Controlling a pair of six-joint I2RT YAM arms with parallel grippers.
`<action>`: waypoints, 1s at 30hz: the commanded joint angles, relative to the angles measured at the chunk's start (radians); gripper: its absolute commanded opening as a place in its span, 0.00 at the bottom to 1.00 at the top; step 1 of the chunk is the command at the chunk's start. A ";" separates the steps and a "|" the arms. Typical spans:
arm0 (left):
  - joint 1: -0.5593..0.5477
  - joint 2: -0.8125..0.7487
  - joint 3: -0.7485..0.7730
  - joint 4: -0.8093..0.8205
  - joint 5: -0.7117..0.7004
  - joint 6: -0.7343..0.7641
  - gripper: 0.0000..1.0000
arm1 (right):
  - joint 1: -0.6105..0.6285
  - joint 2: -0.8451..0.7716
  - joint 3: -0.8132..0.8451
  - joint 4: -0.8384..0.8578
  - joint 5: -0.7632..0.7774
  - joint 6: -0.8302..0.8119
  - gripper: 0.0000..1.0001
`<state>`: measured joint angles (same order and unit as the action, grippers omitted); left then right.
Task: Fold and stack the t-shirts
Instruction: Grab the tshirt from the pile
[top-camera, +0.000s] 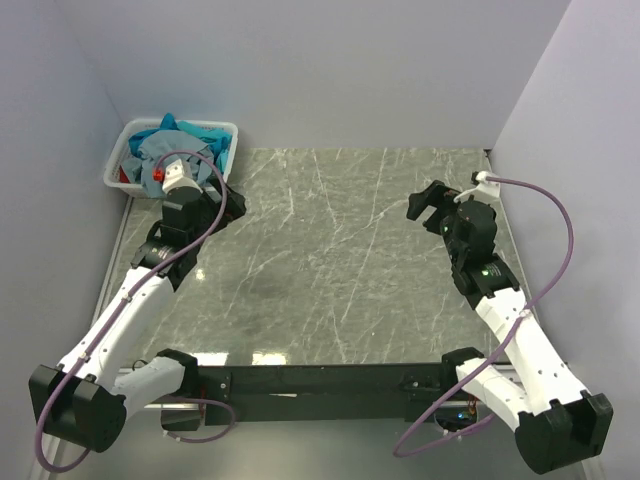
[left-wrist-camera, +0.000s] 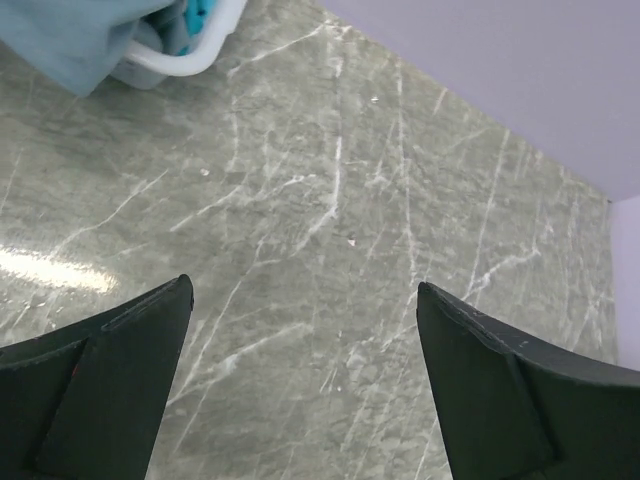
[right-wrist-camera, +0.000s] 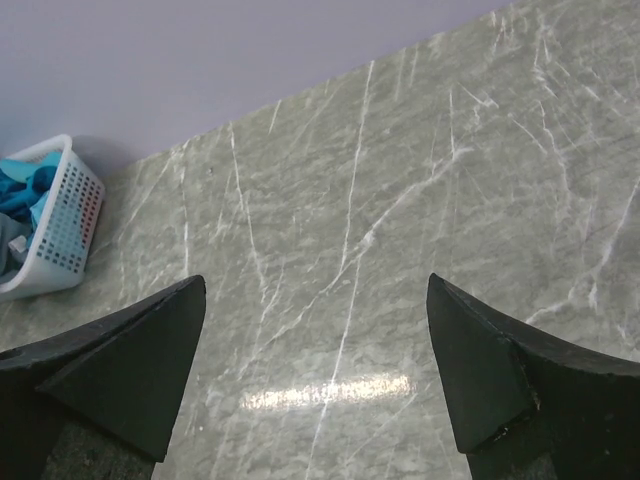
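The t-shirts lie bunched in the white basket (top-camera: 222, 129) at the far left corner: a grey-blue one (top-camera: 160, 146) on top, turquoise ones (top-camera: 205, 134) beside it, a bit of red (top-camera: 131, 165) at the left. The grey-blue shirt (left-wrist-camera: 70, 35) hangs over the basket rim in the left wrist view. The basket with turquoise cloth (right-wrist-camera: 20, 190) shows in the right wrist view. My left gripper (top-camera: 228, 195) is open and empty above the table just in front of the basket. My right gripper (top-camera: 425, 208) is open and empty over the right side of the table.
The grey marble table (top-camera: 330, 260) is walled by pale lilac panels at the back and both sides. The basket (left-wrist-camera: 190, 55) stands against the left wall. A black rail (top-camera: 320, 380) with the arm bases runs along the near edge.
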<state>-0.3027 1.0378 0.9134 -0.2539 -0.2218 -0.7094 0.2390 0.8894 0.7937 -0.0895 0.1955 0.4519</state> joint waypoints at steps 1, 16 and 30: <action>-0.004 0.014 0.025 -0.031 -0.068 -0.032 1.00 | 0.000 0.023 0.056 0.010 0.035 0.008 0.97; 0.224 0.218 0.258 -0.096 -0.082 -0.009 1.00 | 0.000 0.068 0.035 0.085 -0.002 -0.028 0.99; 0.433 0.769 0.717 -0.119 0.154 0.113 0.99 | 0.000 0.157 0.084 0.059 0.004 -0.073 0.98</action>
<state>0.1238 1.7306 1.5135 -0.3260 -0.0875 -0.6525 0.2394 1.0393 0.8211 -0.0521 0.1829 0.4026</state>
